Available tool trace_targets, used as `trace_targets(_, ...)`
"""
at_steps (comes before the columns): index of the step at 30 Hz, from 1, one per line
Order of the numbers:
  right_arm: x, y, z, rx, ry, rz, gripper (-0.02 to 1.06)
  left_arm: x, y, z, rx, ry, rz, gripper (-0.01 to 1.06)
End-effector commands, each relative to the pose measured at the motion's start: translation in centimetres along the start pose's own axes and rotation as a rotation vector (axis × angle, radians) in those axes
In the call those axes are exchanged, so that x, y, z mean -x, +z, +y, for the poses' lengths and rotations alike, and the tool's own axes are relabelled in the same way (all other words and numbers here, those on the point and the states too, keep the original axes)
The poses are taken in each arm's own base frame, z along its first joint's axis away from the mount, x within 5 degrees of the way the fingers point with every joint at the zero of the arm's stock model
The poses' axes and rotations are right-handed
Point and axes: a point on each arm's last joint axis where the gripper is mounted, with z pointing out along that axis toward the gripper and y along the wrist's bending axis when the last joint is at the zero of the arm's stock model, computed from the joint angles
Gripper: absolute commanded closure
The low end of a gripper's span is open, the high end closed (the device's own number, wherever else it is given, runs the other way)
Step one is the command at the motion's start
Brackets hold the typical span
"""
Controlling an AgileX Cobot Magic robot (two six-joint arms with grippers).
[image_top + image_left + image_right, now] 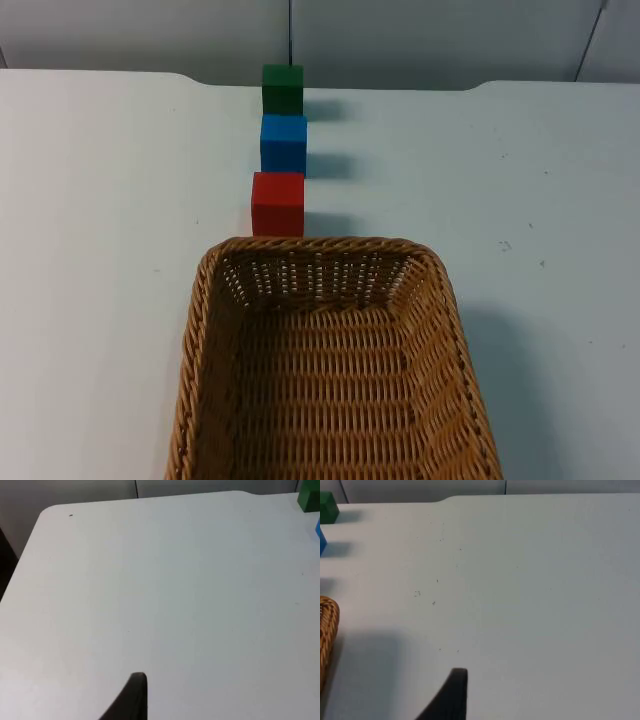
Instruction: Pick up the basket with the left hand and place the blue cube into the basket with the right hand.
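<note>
Wicker made up the whole basket (pixel 330 370), a long brown tray that sat on the white counter (pixel 90 250) with its far short rim just in front of the red cube (pixel 278 203). Behind the red cube stood the blue cube (pixel 284 144), and behind that the green cube (pixel 283 89), the three in a line running toward the grey partition wall (pixel 420 40), each a little apart from the next.

Both arms waited off to their sides. The left hand (pixel 131 700) hung over bare counter to the left of the cubes, with an edge of the green cube and a sliver of the blue one in its wrist view. The right hand (pixel 451 697) hung over bare counter to the right, with the basket's rim and its shadow in its wrist view. One black fingertip of each was visible, so I could not tell whether either was wide or narrow.

Nothing had been gripped, so the step in hand looked to be the left arm's reach for the basket. It would do well to take the left long rim near its middle, one finger inside and one outside the weave, so the tray lifts level. The right hand's later grasp would best come from above, across the blue cube's left and right faces, since red and green stood close before and behind.
</note>
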Motion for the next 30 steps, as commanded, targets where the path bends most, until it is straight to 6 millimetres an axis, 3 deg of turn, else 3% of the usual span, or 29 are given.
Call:
trace_targets(1, -0.1, 0.1, 0.0, -0.011, -0.003, -0.002, 0.0, -0.1, 0.0, -0.1, -0.015, -0.007, -0.008, 0.0)
trace_targets(10, -0.1, 0.1, 0.0, -0.011, -0.003, -0.002, 0.0, 2.1, -1.2, -0.5, -0.081, -0.044, -0.055, 0.0)
trace_targets(18, -0.1, 0.1, 0.0, -0.011, -0.003, -0.002, 0.0, 6.1, -1.2, -0.4, -0.089, -0.046, -0.062, 0.0)
trace_targets(25, -0.1, 0.1, 0.0, -0.011, -0.003, -0.002, 0.0, 10.0, 0.2, -1.2, -0.186, -0.077, -0.043, 0.0)
trace_targets(30, -0.1, 0.1, 0.0, -0.011, -0.003, -0.002, 0.0, 11.7, 1.9, -2.2, -0.295, -0.079, -0.038, 0.0)
